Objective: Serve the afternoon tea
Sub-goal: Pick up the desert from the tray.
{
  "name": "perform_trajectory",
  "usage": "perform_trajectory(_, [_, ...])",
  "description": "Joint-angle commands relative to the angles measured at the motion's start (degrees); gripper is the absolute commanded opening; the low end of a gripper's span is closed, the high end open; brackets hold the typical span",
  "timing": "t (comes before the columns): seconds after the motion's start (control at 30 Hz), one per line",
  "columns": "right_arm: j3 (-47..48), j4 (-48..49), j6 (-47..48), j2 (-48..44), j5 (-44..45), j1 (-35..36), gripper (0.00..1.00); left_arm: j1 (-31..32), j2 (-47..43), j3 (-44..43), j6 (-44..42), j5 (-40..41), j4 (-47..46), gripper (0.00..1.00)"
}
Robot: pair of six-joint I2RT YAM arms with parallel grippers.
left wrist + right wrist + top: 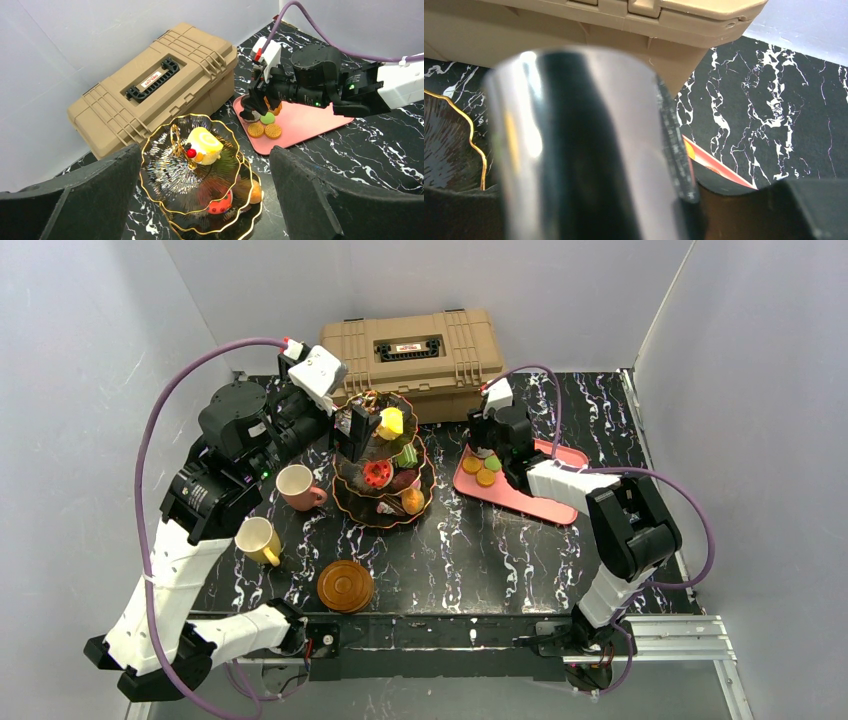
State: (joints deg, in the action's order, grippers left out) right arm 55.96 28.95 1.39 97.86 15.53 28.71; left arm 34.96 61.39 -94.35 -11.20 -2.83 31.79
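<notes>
The black three-tier stand (352, 508) with gold rims stands left of centre and also shows in the left wrist view (165, 175). A yellow roll cake (390, 423) (206, 144) lies on its top tier. Green (405, 455), red (377, 473) and orange (412, 501) pastries lie on the lower tiers. My left gripper (350, 430) (205, 200) hovers open and empty over the stand. My right gripper (490, 455) (252, 107) is low over the macarons (480, 470) on the pink tray (530, 502). A blurred shiny thing (584, 150) fills the right wrist view between the fingers.
The tan toolbox (415, 348) stands behind the stand. A pink cup (296, 487), a yellow cup (258, 540) and a round brown saucer (345, 586) stand in front of the stand on the left. Grey walls close in on three sides.
</notes>
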Motion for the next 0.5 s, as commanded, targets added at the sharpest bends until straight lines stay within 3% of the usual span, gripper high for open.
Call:
perform_trajectory(0.0, [-0.3,-2.33,1.89,-1.25,2.41,0.21,0.64,-0.42,-1.08,-0.05,0.81,-0.77,-0.24,0.98])
perform_trajectory(0.47, [-0.53,-1.31,2.84,-2.73,4.5,0.91,0.65,-0.72,-1.44,0.59,1.26,-0.86,-0.5,0.98])
